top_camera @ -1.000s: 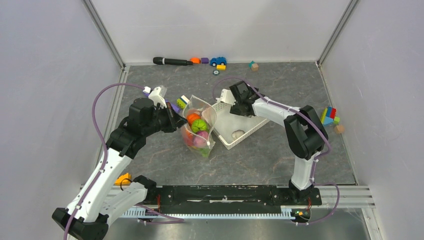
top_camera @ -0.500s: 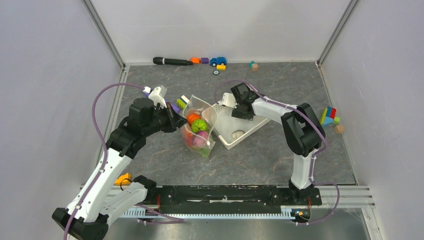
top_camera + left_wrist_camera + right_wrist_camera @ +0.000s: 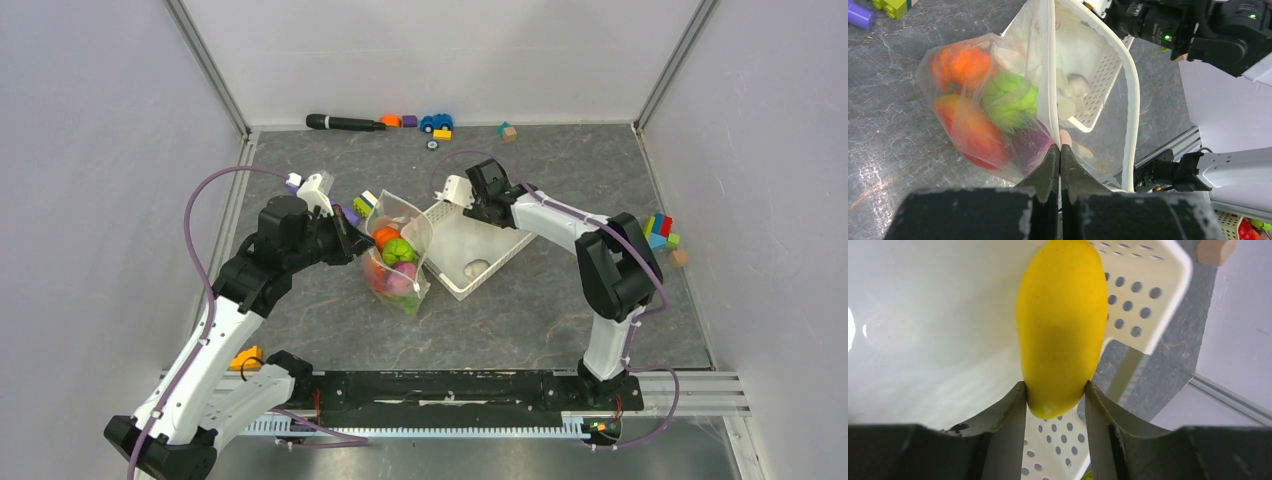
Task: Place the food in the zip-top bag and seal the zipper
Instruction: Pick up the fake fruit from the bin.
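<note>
**Right gripper closes on the mango in the basket**

The right gripper is clamped on the lower end of the yellow mango, one finger pressed to each side. A second ago this gripper stood wide over the white basket. Since then its wrist has shifted a little toward the basket's far corner and the fingers have come in on the fruit. The mango sits upright against the basket's perforated wall.

The left gripper has not moved — its fingers are together, pinching the white zipper strip at the mouth of the zip-top bag. The bag stands on the bench just left of the basket, touching it, with its mouth gaping as before. Inside lie the orange pumpkin, the green fruit and the purple onion, packed against one another. A small pale object rests near the basket's near corner.
</note>
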`<state>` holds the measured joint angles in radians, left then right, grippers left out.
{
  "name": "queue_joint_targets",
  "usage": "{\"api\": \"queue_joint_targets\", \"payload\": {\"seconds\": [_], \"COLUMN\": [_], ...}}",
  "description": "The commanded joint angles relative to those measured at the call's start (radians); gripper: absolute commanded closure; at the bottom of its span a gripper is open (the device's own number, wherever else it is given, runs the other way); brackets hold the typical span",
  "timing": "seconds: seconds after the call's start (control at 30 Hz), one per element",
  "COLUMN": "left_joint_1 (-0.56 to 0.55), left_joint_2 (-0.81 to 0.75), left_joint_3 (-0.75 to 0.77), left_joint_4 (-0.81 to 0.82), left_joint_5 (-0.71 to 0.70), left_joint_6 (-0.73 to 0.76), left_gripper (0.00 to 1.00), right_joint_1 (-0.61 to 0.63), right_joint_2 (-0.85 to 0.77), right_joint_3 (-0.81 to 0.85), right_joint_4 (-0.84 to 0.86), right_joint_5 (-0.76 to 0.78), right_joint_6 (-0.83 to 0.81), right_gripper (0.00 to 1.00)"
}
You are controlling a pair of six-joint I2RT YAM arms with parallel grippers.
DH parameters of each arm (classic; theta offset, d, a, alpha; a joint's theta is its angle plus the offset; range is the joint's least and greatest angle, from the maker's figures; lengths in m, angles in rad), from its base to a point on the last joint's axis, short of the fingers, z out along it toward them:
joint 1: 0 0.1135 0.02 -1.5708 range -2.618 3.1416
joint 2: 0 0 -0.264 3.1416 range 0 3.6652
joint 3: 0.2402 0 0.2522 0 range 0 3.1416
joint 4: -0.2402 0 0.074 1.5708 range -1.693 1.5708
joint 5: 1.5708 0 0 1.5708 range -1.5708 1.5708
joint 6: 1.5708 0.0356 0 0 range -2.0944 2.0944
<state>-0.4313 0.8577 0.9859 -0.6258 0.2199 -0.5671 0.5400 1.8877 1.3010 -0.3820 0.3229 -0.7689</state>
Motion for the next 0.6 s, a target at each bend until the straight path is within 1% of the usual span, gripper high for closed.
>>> {"api": "queue_joint_targets", "payload": {"seconds": [0.0, 0.03, 0.1, 0.17, 0.23, 0.3, 0.33, 0.4, 0.47, 0.57], "left_joint_1": [0.006, 0.008, 0.006, 0.008, 0.007, 0.007, 0.007, 0.008, 0.008, 0.007], "left_joint_2": [-0.003, -0.004, -0.006, -0.007, -0.008, -0.009, -0.008, -0.008, -0.007, -0.003], "left_joint_3": [0.008, 0.008, 0.008, 0.008, 0.008, 0.008, 0.008, 0.007, 0.008, 0.007], "left_joint_4": [0.031, 0.03, 0.03, 0.031, 0.03, 0.031, 0.029, 0.031, 0.031, 0.031], "left_joint_5": [0.026, 0.027, 0.027, 0.029, 0.028, 0.027, 0.025, 0.023, 0.024, 0.024], "left_joint_6": [0.023, 0.022, 0.022, 0.023, 0.023, 0.023, 0.023, 0.023, 0.023, 0.023], "left_gripper": [0.98, 0.98, 0.98, 0.98, 0.98, 0.98, 0.98, 0.98, 0.98, 0.98], "right_joint_1": [-0.006, -0.006, -0.008, -0.007, -0.008, -0.009, -0.01, -0.011, -0.011, -0.012], "right_joint_2": [-0.088, -0.091, -0.089, -0.078, -0.07, -0.07, -0.073, -0.085, -0.108, -0.156], "right_joint_3": [-0.009, -0.013, -0.015, -0.008, 0.001, 0.002, 0.002, -0.009, -0.025, -0.038], "right_joint_4": [0.03, 0.035, 0.036, 0.036, 0.03, 0.03, 0.03, 0.029, 0.03, 0.002], "right_joint_5": [-0.066, -0.073, -0.087, -0.093, -0.099, -0.11, -0.119, -0.123, -0.12, -0.122], "right_joint_6": [0.066, 0.072, 0.069, 0.071, 0.078, 0.087, 0.09, 0.1, 0.105, 0.108], "right_gripper": [0.57, 0.57, 0.5, 0.55, 0.57, 0.65, 0.72, 0.81, 0.85, 0.94]}}
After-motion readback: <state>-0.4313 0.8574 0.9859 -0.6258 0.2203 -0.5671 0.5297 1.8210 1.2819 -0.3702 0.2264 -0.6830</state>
